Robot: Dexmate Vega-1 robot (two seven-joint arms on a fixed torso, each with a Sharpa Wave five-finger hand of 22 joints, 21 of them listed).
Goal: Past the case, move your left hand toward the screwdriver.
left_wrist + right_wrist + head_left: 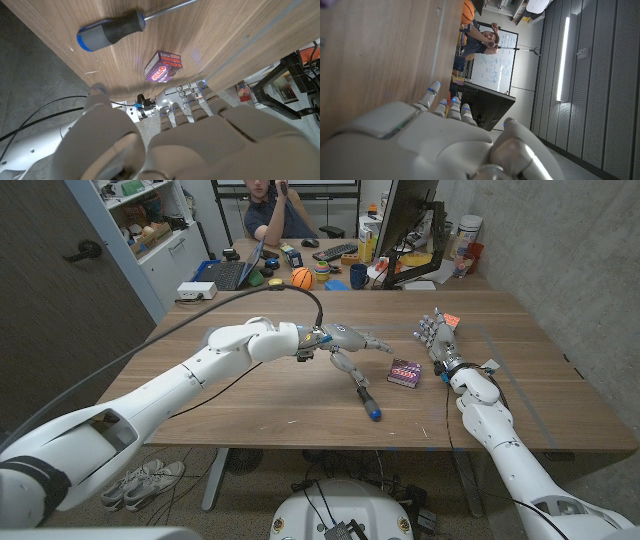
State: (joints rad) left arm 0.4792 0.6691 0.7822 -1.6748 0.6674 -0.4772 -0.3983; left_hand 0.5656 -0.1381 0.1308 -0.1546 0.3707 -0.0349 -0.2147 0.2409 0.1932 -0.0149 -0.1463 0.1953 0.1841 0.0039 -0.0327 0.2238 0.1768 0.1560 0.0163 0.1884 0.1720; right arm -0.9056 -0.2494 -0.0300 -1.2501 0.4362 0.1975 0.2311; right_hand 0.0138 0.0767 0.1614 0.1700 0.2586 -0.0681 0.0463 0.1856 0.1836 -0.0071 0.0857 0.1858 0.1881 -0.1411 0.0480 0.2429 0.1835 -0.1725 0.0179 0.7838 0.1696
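Left hand closing in on the screwdriver.
The left hand (352, 346) hovers with fingers spread, holding nothing; the screwdriver (364, 395) lies just below its fingertips, the case (405, 371) beside it. Next, probably a short descent onto the handle.

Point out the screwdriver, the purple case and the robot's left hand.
screwdriver (111, 30), left wrist view, on its dark handle.
purple case (404, 371), head view, on its top face.
left hand (352, 346), head view, on its back.
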